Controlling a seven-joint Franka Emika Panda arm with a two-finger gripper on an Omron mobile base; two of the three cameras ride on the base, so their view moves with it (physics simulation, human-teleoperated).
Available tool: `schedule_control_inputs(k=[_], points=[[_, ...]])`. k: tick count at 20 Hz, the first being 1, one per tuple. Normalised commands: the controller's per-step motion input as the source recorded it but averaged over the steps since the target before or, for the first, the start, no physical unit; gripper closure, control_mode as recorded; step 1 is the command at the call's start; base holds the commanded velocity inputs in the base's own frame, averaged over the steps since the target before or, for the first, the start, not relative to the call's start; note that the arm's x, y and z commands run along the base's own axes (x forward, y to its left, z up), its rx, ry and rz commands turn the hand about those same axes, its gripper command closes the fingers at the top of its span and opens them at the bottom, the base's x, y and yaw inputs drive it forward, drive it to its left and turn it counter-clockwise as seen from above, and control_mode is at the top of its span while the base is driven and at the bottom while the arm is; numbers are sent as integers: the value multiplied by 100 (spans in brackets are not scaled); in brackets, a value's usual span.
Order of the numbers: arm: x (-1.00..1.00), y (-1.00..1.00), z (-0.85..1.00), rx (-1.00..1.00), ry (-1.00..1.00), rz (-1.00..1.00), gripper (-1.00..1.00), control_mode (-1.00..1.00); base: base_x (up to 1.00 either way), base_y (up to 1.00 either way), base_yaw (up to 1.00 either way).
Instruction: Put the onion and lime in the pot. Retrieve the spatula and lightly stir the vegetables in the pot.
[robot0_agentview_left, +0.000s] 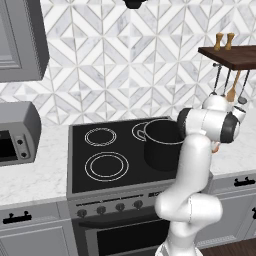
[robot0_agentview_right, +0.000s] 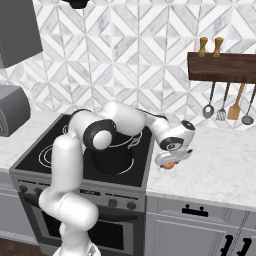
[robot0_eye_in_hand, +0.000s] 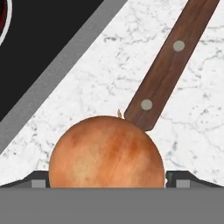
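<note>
The onion (robot0_eye_in_hand: 106, 152) sits on the white marble worktop (robot0_eye_in_hand: 87, 96) just right of the stove, round and orange-brown, with its small dry tip pointing up and away from the hand. It lies between the two dark fingertips (robot0_eye_in_hand: 38, 180), which stand wide apart on either side of it, so the jaws are open around it rather than closed on it. Right behind the onion is a brown wooden handle (robot0_eye_in_hand: 168, 65) with two metal rivets; its near end touches or almost touches the onion, and its long axis runs slantwise away across the marble. From the right side, the gripper (robot0_agentview_right: 170, 164) hangs low over the worktop with a bit of orange showing under it. The pot (robot0_agentview_left: 161, 144), tall and nearly black, stands upright on the stove (robot0_agentview_left: 107, 150) at its right-hand side, near the onion. Beyond, ladles and a spatula hang from a dark wooden shelf (robot0_agentview_right: 222, 67) on the tiled wall.
</note>
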Motion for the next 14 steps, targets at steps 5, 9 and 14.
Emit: schedule_control_inputs(k=[5,9,14], points=[[7,13,-8,0,2,0,100,-100,0,0,0],[-26,0,40,1,-4,-2,100,-100,0,0,0],[-65,0,100,3,-14,-12,100,-100,0,0,0]])
